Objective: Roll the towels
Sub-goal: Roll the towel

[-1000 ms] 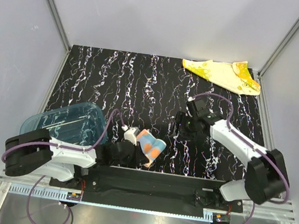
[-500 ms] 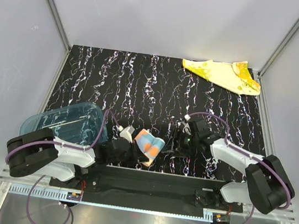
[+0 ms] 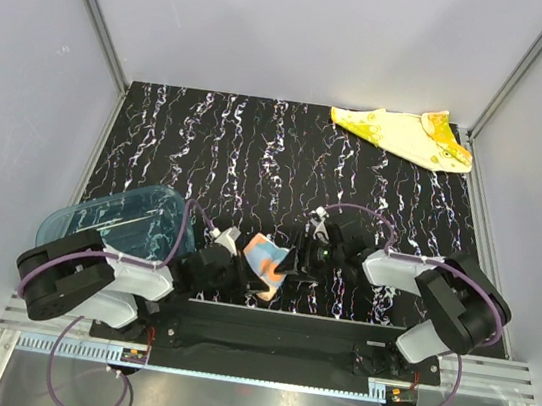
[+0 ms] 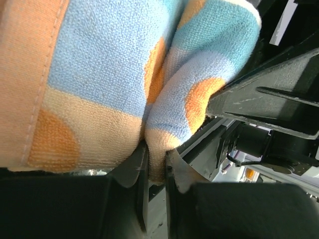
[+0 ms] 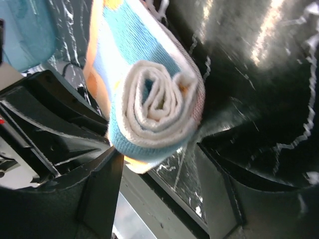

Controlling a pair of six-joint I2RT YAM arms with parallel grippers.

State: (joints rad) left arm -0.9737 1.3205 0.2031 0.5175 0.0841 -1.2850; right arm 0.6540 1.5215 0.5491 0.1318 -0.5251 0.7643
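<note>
Grey walls around a black marbled table (image 3: pixel 258 151). At 6 o'clock, by the near edge: orange towel (image 3: pixel 265 261), wound into a roll, with a fold pinched tight in the left gripper (image 4: pixel 154 162). Just beside the roll, at its 3 o'clock: right gripper (image 5: pixel 159 169), spread wide, 1 finger on each side of the spiral end, touching nothing as far as can be told. At 1 o'clock, in the far corner: yellow towel (image 3: pixel 402 136), flat, not yet rolled. At 8 o'clock: tray (image 3: pixel 117 222).

Could spring loose from here, judging by the hold: only 1 narrow pinch on the outer layers, no grip on the core. Could also telescope or skew if squeezed off-centre by the right fingers, or crumple if shoved against the left ones. Might slip over the near edge too, being so close to it.

Against 1 s ago: right gripper brought in from well apart at 3 o'clock to just beside the roll, arm folded back toward its base. Roll nudged slightly nearer and leftward. Yellow towel and tray unmoved.
</note>
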